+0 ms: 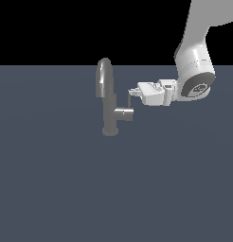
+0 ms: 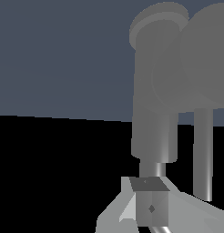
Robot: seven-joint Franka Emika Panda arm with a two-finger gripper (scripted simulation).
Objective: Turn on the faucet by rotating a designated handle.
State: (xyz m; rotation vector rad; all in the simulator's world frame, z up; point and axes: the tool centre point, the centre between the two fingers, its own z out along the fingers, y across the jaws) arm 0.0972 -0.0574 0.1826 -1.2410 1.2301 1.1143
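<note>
- Wrist view, nearest: pale grey finger [image 2: 132, 211] cut off at the picture's edge, dark square pad [image 2: 151, 205] facing inward; second finger not clearly separable from the pale wedge beside it.
- Behind the pad: thin grey rod, the neck of the spout, running out of a thicker cylinder; lower end hidden behind the pad. Stands beyond the pad, not against it.
- Farther: faucet [image 2: 155, 91] seen close and at an odd angle, smooth brushed-metal grey, round disc-like end, broad rounded mass to one side cut off by the frame. Second slim cylinder [image 2: 203, 154] alongside; the handle.
- Exterior view: faucet [image 1: 107, 99] standing upright on flat slate-blue floor [image 1: 52, 179], round base, vertical column, tall arched spout. Stubby horizontal cylinder branching toward the exterior view's right, handle [image 1: 129, 102] rising as a thin short rod from its end.
- Gripper [image 1: 131, 93] white, blocky, held horizontal, tips at the top of the handle. Fingers too small here to separate; cannot tell whether spread, pressed together or pinching the rod.
- White glossy arm [image 1: 196, 71] behind the gripper, rounded joint housings, upper links cut off at the frame's top.
- Farthest: plain black background [image 1: 52, 28] above the floor's straight horizon.
</note>
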